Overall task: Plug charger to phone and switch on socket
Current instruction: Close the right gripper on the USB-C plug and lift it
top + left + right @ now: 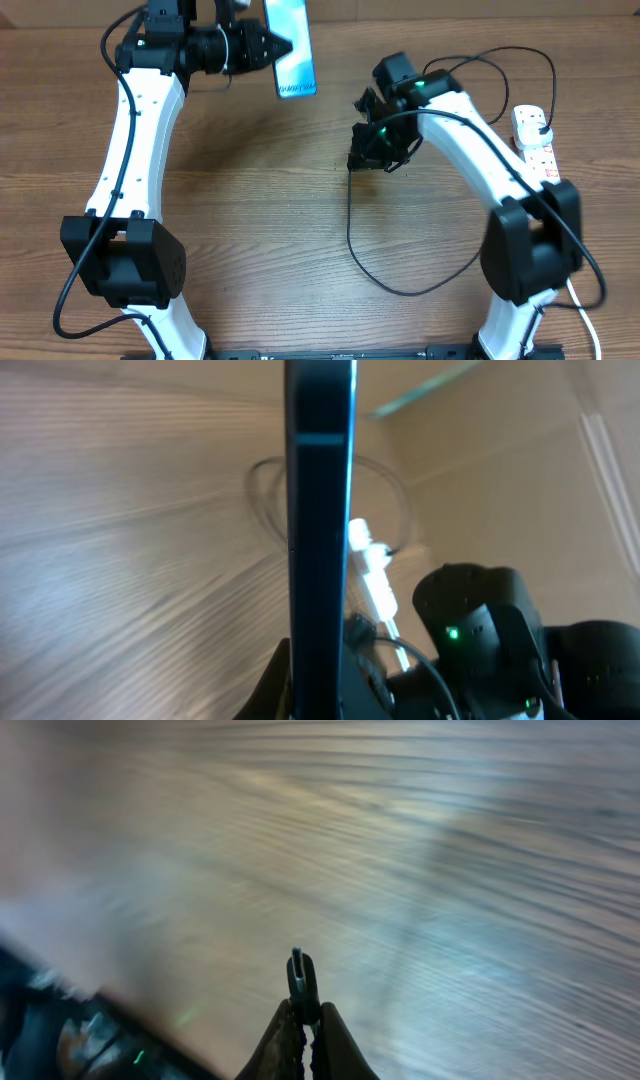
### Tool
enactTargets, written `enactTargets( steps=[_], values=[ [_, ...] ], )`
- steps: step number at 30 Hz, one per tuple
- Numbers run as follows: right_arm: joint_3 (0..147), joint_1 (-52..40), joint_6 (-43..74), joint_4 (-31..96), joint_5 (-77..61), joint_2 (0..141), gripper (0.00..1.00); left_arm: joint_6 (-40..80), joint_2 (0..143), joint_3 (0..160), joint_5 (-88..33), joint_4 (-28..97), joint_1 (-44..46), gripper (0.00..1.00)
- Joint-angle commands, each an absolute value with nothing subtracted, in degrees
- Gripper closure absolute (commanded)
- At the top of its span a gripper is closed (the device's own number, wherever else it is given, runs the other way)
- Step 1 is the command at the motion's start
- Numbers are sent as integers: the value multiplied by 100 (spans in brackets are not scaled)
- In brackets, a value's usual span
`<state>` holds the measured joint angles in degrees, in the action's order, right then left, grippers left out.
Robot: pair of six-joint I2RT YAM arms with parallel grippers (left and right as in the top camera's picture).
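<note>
Your right gripper point(303, 1012) is pinched shut on the charger's connector tip point(299, 975). Only a short stub stands clear above the fingertips, upright and roughly in line with them. The grip is narrow. If the tip meets the phone's edge off-centre, I expect it to pivot or slide back between the pads rather than seat in the port. The table point(450, 870) under it is smeared in the right wrist view, so you cannot check the tip's angle closely.

Your left gripper point(272, 45) is closed on the phone point(295, 70) and holds it in the air, well apart from the connector. In the left wrist view you see the phone point(320, 510) only edge-on, and the port itself is not visible in any view. Misjudging which end carries it is the main risk. A push against a phone held by its faces could also twist it in the fingers.

The charger's cable point(352, 230) hangs from the right gripper and loops wide across the table beside the right arm. It could catch on that arm and drag the tip off line.

The socket point(535, 140) lies at the table's far right edge, close to the right arm's elbow. A white plug seems to sit in it; the switch state cannot be read.
</note>
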<state>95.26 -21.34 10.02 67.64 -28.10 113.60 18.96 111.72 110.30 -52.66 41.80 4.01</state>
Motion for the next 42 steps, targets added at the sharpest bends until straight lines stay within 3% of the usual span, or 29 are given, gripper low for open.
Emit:
enactTargets(
  steps=[1, 15, 21, 27, 33, 37, 38, 40, 42],
  values=[
    [9725, -2123, 115, 6792, -3760, 10779, 96, 1994, 11139, 11153, -6840, 3511, 366, 96],
    [9725, -2123, -106, 6628, -3750, 10171, 96, 2008, 11139, 11153, -7953, 2550, 366, 96],
    [9397, -2123, -93, 6608, -3492, 10182, 96, 2191, 11139, 11153, -7784, 2473, 336, 96],
    [8429, -2206, -82, 6355, -3301, 10191, 96, 2449, 11139, 11153, -6849, 2842, 198, 96],
    [7207, -2204, 1288, 5811, -1848, 10191, 96, 2443, 11139, 11153, -5940, 3780, 62, 96],
    [6827, -2204, 2875, 5815, -327, 10191, 96, 2394, 11139, 11153, -5806, 3964, 43, 96],
    [6785, -2204, 3030, 5813, -154, 10191, 96, 2397, 11139, 11153, -5808, 3968, 43, 96],
    [6716, -2204, 3065, 5789, -67, 10191, 76, 2397, 11139, 11153, -5806, 3986, 43, 96],
    [6665, -2204, 3065, 5767, -67, 10191, 73, 2394, 11139, 11153, -5804, 4010, 45, 96]
  ],
)
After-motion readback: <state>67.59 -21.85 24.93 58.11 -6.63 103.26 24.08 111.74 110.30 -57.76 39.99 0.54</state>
